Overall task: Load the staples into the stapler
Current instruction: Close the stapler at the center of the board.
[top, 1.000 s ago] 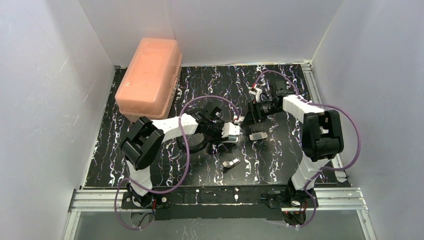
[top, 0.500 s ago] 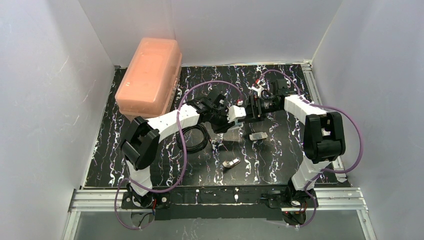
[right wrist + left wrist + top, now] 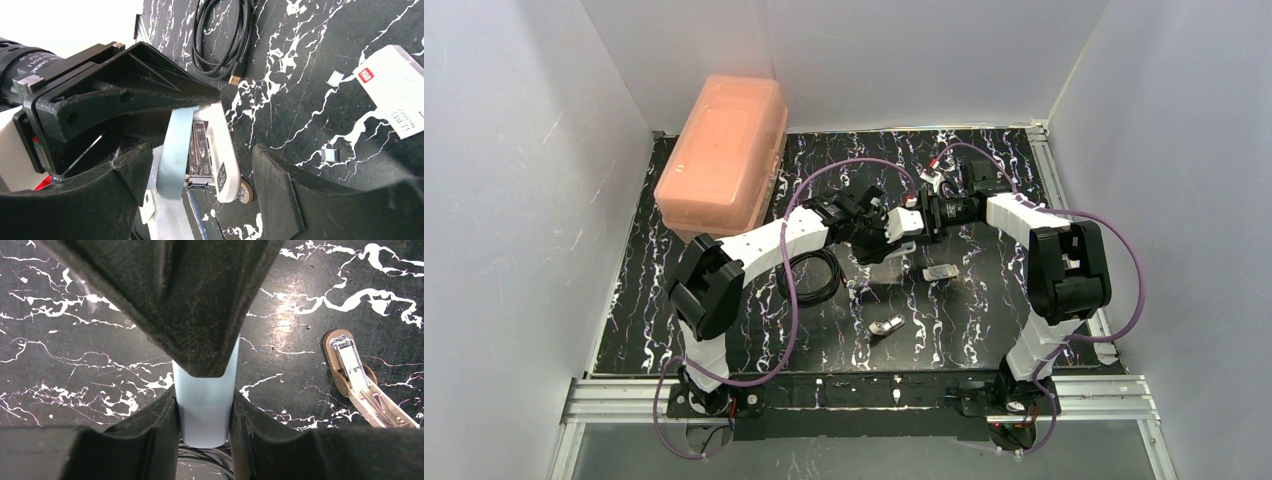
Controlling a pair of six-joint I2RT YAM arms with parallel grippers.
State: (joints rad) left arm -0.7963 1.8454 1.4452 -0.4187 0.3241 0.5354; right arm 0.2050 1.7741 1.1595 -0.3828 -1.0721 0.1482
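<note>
While the left hand point(image 3: 202, 397) pinches the pale-blue stapler point(image 3: 175, 150) above the worktop point(image 3: 984, 325), upper middle of the overhead frame, and the right hand point(image 3: 200, 175) stands spread around it, a misaligned squeeze could likely twist the stapler loose and drop it.

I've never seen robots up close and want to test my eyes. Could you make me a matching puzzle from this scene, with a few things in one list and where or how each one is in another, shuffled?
Things:
1. stapler
2. black cable
3. orange box
4. right gripper

Places or states:
A. standing at the far left corner of the table
B. open, right up by the stapler
C. clamped in the left gripper
D. lying coiled on the table

Pairs: 1-C, 2-D, 3-A, 4-B.
</note>
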